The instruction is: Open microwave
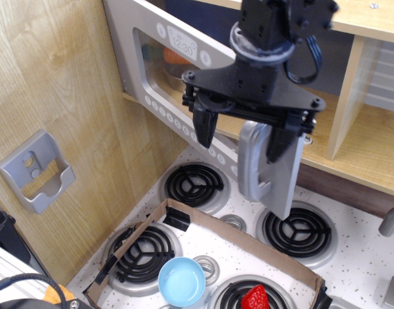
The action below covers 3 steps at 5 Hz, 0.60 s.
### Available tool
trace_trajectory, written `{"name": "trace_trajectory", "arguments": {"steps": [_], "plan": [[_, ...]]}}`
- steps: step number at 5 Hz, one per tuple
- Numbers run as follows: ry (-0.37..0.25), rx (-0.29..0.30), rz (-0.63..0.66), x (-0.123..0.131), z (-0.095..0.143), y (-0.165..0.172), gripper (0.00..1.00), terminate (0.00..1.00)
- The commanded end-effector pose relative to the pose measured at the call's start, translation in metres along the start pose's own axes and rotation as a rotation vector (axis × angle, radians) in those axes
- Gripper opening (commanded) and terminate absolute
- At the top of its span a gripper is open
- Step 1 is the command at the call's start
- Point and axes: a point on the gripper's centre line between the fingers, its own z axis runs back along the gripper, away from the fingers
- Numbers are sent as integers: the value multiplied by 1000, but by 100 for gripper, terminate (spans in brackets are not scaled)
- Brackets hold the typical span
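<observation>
Stovetop (351, 270) below with blue bowl (181, 281), strawberry (254, 298); fingers (203, 125) wide, straddling microwave (184, 71) door handle (252, 161).

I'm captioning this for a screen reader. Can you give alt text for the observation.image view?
A black robot claw reaches around the silver handle of a grey toy microwave, whose door stands swung partly open above a toy stovetop holding a blue bowl and a strawberry.

You've got a matt grey plastic microwave (152, 64) with a glossy silver handle (256, 161) under the matt black gripper (239, 132); pale wood-grain panel (49, 77) to its left.
</observation>
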Motion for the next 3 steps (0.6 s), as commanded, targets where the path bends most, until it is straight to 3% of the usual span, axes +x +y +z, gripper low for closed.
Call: {"name": "trace_trajectory", "arguments": {"steps": [1,2,3], "plan": [[-43,-19,136,-29,19,-19,100,0],[-31,-88,164,-19,28,-48,100,0],[6,-118,105,6,46,-96,100,0]]}}
